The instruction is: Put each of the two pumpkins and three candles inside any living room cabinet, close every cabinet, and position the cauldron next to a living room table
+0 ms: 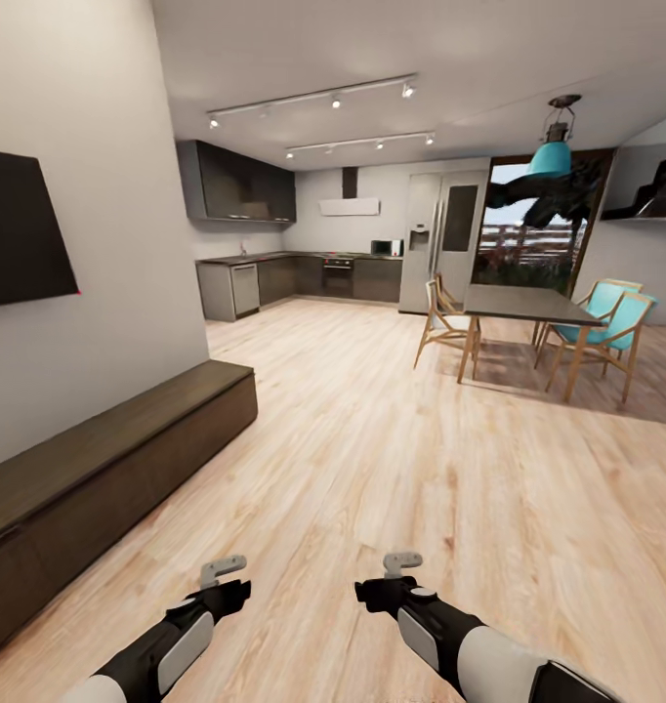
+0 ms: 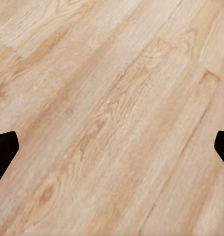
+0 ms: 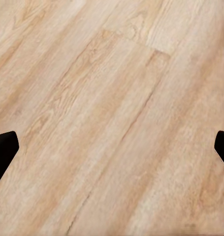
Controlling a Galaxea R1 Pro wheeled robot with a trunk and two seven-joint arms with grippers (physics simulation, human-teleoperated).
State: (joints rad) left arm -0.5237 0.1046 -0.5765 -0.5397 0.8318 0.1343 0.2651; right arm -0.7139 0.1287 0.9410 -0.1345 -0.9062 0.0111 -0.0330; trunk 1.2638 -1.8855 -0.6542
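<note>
Both arms hang low over bare wood floor [image 1: 392, 459]. Left gripper [image 2: 112, 147] and right gripper [image 3: 112, 147] both have jaws spread wide, nothing between them. Cabinet [image 1: 99, 469] runs along left wall under the TV [image 1: 20, 229], fronts flush. Dining table [image 1: 523, 305] and kitchen [image 1: 304, 273] far ahead

Left arm [image 1: 162, 649]: black shell with a light grey oblong panel along the forearm; whiter segment toward the elbow; black wrist block; pale grey bracket on top, rounded at the ends. Right arm [image 1: 470, 644]: same build; black casing, grey-white oval panel on the forearm, white upper segment, dark band near the frame edge; grey bracket above the wrist. Left wrist view: fingertips [image 2: 3, 150] matte black, blunt, wedge-shaped, no markings visible. Right wrist view: fingertips [image 3: 3, 150] identical, plain black; no cables or screws discernible.
</note>
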